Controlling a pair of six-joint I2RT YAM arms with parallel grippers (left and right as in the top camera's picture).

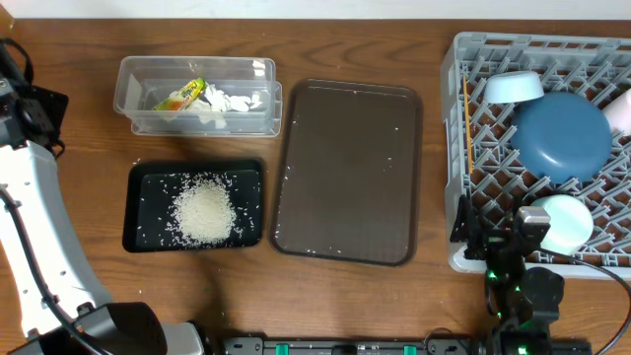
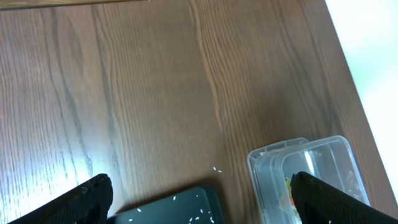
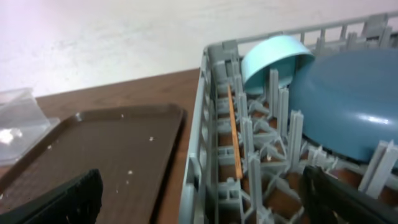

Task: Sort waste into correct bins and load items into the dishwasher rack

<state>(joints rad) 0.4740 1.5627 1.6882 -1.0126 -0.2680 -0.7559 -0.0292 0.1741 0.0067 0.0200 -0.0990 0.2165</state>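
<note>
**A:** Start at the right pincer [image 3: 199,193]: fingers spread wide with nothing between them, hanging at the near-left corner of the rack [image 1: 454,148].

**B:** Dead ahead at twelve o'clock are the chopsticks [image 3: 235,137], long axis running twelve to six along the rack's left wall. The big blue bowl sits at one o'clock, with the far bowl [image 1: 513,87], the near bowl [image 1: 562,222] and the cup [image 1: 621,108] around it.

**A:** The rack looks loaded. Only stray grains [image 3: 151,138] seem to be left, on the brown tray [image 1: 345,168] at ten o'clock from that pincer.

**B:** And the left pincer [image 2: 200,186]?

**A:** It's gaping and empty too, over bare table [image 2: 155,81]. The black tray [image 1: 148,187] holds the rice heap [image 1: 204,212]. The clear box [image 1: 133,74] has the wrapper [image 1: 182,96] and tissue [image 1: 232,101].

**B:** The right arm looks nearer those grains.
</note>
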